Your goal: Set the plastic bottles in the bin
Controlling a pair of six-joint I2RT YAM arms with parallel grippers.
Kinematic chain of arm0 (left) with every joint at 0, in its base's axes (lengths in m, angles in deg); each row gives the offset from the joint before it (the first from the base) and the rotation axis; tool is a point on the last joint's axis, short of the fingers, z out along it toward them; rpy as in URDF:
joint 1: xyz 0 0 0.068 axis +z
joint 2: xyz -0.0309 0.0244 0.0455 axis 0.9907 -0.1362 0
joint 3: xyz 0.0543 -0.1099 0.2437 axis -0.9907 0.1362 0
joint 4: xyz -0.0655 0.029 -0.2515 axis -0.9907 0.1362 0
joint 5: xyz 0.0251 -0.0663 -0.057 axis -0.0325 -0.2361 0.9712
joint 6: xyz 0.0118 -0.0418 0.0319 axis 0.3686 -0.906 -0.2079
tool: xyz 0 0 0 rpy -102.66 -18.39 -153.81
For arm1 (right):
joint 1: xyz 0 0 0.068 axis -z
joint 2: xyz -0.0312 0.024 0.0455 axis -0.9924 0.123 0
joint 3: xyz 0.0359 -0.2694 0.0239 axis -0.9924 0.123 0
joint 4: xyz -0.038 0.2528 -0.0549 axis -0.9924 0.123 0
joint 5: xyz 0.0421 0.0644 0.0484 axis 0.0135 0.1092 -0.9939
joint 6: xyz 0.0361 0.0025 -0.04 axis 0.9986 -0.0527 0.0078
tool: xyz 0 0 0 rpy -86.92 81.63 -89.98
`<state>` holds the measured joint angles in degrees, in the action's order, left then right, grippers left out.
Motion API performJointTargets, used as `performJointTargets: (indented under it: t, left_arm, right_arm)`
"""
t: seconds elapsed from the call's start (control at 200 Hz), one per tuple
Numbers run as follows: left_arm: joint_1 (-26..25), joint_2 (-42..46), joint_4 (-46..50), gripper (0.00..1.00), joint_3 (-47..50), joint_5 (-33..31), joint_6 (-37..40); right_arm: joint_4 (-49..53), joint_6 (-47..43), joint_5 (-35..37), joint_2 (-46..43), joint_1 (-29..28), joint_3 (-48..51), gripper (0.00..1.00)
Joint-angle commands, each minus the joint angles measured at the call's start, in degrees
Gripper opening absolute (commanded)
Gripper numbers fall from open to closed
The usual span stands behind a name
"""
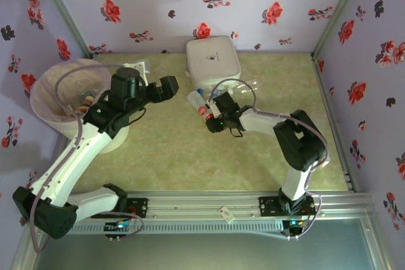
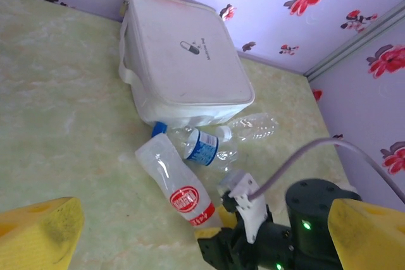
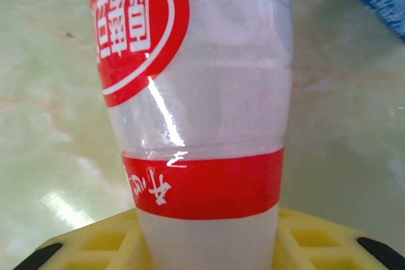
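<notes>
Centre of table [image 1: 180, 156]: I see bare green surface between the two arms, from the front rail up to the bottles; either hand can pass here.
Back middle: the white box [image 1: 213, 60] sits against the far wall and blocks any approach from behind.
Box's near edge: the red-labelled bottle [image 1: 199, 105], blue-labelled bottle [image 2: 202, 147] and clear bottle [image 2: 253, 126] lie crowded together, with hardly any gap for fingers.
Right hand [image 1: 212, 117]: gripping the red-labelled bottle's near end, it fills the near side of that cluster.
Left hand [image 1: 168, 86]: jaws spread wide, it hangs between the bin [image 1: 50, 102] and the box, with a free strip to its right.
Bin: its mouth is open from above, and the left arm crosses beside its right rim.
</notes>
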<state>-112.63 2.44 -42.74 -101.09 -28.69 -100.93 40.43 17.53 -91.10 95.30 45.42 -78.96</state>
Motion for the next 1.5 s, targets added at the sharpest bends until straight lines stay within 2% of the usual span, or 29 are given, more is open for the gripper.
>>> performJointTargets:
  t: [0.0,0.265,0.485,0.845,1.13,1.335,1.49]
  left_arm:
    - [0.4,-1.1,-4.5,1.0,0.8,2.0,-2.1]
    - [0.5,-4.6,-15.2,1.0,4.4,7.6,-9.5]
    - [-2.4,-9.4,-23.5,1.0,6.1,9.6,-14.6]
    - [-4.1,-16.2,-27.4,0.99,3.6,9.8,-18.4]
    - [-4.2,-17.1,-28.3,0.76,2.6,10.4,-19.0]
    - [-4.3,-17.1,-28.0,0.55,1.9,10.5,-18.8]
    - [-4.3,-17.2,-27.7,0.47,1.5,10.4,-18.5]
  right_arm:
    - [-3.5,4.5,-1.6,-7.7,-0.4,2.1,0.41]
    - [-12.8,14.4,-3.6,-19.7,-0.3,6.0,0.39]
    - [-13.5,15.3,-7.3,-20.4,-0.7,4.3,0.39]
    - [-15.3,14.9,-11.0,-22.6,-3.2,5.0,0.39]
    - [-15.6,13.7,-10.9,-22.8,-4.3,5.3,0.39]
    - [-15.3,13.4,-11.2,-22.8,-4.3,5.3,0.4]
    - [-14.9,13.2,-11.0,-23.8,-4.3,5.6,0.52]
